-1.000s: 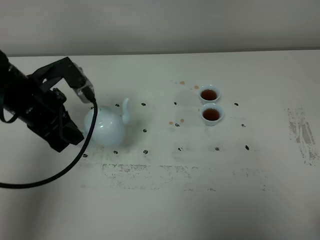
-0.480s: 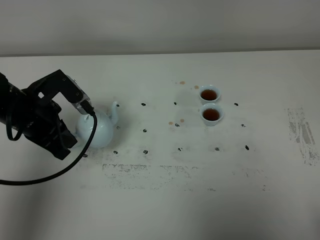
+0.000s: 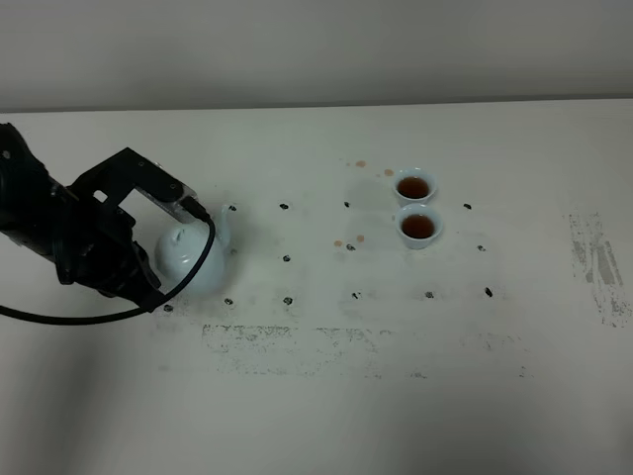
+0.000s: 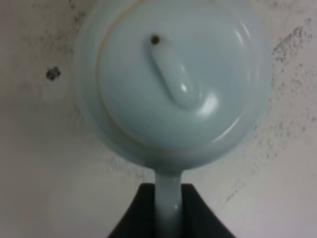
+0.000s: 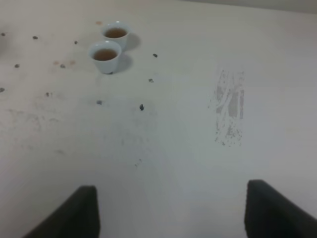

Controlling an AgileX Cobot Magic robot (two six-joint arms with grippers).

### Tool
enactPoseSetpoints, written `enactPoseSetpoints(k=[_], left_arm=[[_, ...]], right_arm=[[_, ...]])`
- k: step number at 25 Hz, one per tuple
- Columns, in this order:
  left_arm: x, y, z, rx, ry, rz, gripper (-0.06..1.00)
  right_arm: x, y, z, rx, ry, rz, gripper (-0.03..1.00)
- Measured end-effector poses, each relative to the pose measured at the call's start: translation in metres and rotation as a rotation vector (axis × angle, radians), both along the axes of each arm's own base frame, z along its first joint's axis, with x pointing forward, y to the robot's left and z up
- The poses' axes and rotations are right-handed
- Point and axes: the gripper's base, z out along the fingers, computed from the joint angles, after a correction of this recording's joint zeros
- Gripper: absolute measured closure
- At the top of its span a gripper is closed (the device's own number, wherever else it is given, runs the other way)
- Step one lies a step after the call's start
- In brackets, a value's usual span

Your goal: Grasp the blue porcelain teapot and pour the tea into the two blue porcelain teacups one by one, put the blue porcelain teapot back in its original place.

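Over the last second the left pincer had carried the blue porcelain teapot leftward and lowered it, shut tight on its handle. Both blue porcelain teacups held tea, close together to the right on the tabletop. The teapot was still held and moving. The right pincer gaped wide, empty.

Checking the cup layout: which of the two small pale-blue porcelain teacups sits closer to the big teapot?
The front teacup, nearer the camera; the other teacup stands behind it, farther from the pale-blue teapot.
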Motion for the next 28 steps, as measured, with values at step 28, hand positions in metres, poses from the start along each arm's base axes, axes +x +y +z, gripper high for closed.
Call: enactPoseSetpoints(k=[28], left_arm=[[0.005, -0.02, -0.033, 0.039, 0.037, -0.076, 0.88]], right_arm=[[0.0, 0.0, 0.0, 0.0, 0.0, 0.0, 0.38]])
